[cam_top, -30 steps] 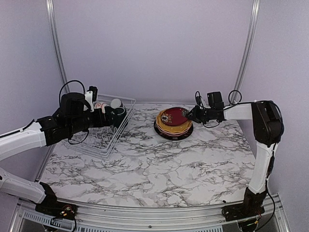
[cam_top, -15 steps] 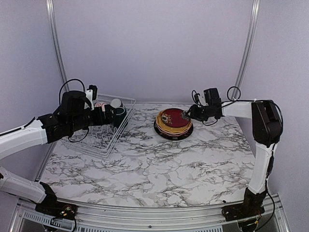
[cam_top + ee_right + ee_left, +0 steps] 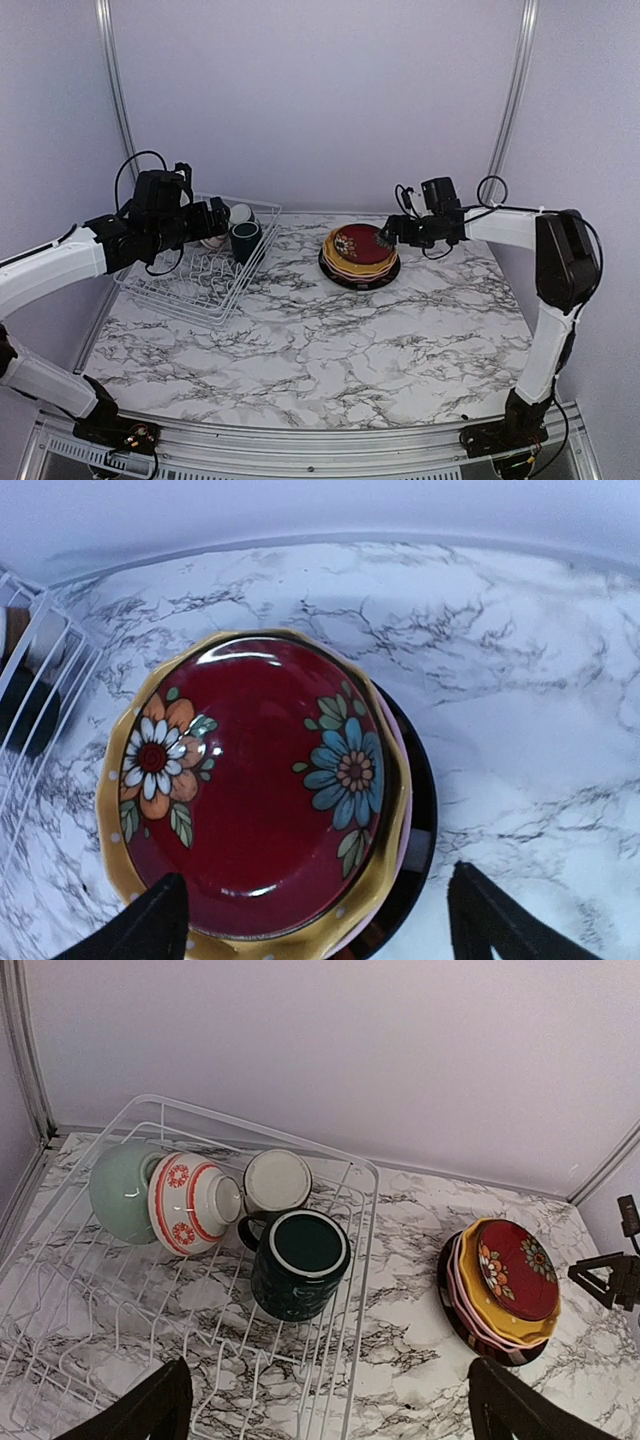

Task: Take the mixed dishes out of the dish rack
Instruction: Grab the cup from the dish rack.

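Observation:
The white wire dish rack (image 3: 190,290) stands at the far left. It holds a dark teal mug (image 3: 298,1276), a pale green bowl (image 3: 118,1192), a cup with red patterns (image 3: 190,1203) and a small pale cup (image 3: 277,1180). My left gripper (image 3: 325,1410) hangs open above the rack, just short of the mug (image 3: 245,241), with nothing in it. On the table a dark red floral plate (image 3: 255,780) tops a stack of plates (image 3: 360,258), with a yellow, a pink and a black plate (image 3: 422,830) beneath. My right gripper (image 3: 320,920) is open over the stack's right edge, its fingers clear of the plate.
The rack's right rim (image 3: 365,1220) lies between the mug and the plate stack (image 3: 505,1290). The back wall runs close behind both. Marble table (image 3: 330,340) stretches toward the arm bases.
My right gripper has opened and let go of the red floral plate, which now lies flat on the stack. My left gripper has pulled back from the mug.

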`<state>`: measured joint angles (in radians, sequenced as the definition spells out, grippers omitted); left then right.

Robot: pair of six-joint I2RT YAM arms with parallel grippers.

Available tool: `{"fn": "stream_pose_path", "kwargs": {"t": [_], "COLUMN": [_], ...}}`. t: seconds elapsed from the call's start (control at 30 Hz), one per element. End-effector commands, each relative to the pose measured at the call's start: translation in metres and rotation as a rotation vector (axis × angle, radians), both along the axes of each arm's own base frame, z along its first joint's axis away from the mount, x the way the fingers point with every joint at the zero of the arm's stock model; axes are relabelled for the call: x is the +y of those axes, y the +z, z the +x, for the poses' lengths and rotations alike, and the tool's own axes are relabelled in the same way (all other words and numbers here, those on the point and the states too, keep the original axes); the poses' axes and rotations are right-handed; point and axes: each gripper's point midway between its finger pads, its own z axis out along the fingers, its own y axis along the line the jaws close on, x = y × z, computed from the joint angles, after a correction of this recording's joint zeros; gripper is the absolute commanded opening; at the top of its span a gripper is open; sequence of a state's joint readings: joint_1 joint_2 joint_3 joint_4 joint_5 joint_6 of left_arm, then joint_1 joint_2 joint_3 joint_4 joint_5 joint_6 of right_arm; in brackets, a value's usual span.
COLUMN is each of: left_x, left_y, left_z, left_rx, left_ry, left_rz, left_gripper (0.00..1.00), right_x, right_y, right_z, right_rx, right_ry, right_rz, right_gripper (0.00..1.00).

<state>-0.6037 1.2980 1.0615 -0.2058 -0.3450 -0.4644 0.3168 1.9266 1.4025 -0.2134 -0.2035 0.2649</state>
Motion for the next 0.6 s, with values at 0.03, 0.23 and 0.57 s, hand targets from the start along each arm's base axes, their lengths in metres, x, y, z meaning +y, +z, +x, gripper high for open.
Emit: {"fn": "stream_pose_path", "kwargs": {"t": [0.03, 0.23, 0.57], "left_x": [0.01, 0.002, -0.027], "left_y": [-0.001, -0.011, -0.051], "left_z": [0.016, 0.041, 0.083], "left_rx": [0.031, 0.1, 0.223], "left_ry": [0.061, 0.103, 0.124], "left_rz": [0.035, 0.079, 0.101], "left_gripper": [0.99, 0.99, 0.99], "right_x": [-0.013, -0.045, -0.067], "right_y": [0.061, 0.101, 0.123], "right_z": [-0.008, -0.021, -0.047], "right_rx": [-0.187, -0.3, -0.339], "right_ry": [-0.018, -0.145, -0.154], "right_rz": [-0.021, -0.05, 0.07], "right_gripper": [0.98, 0.98, 0.98]}}
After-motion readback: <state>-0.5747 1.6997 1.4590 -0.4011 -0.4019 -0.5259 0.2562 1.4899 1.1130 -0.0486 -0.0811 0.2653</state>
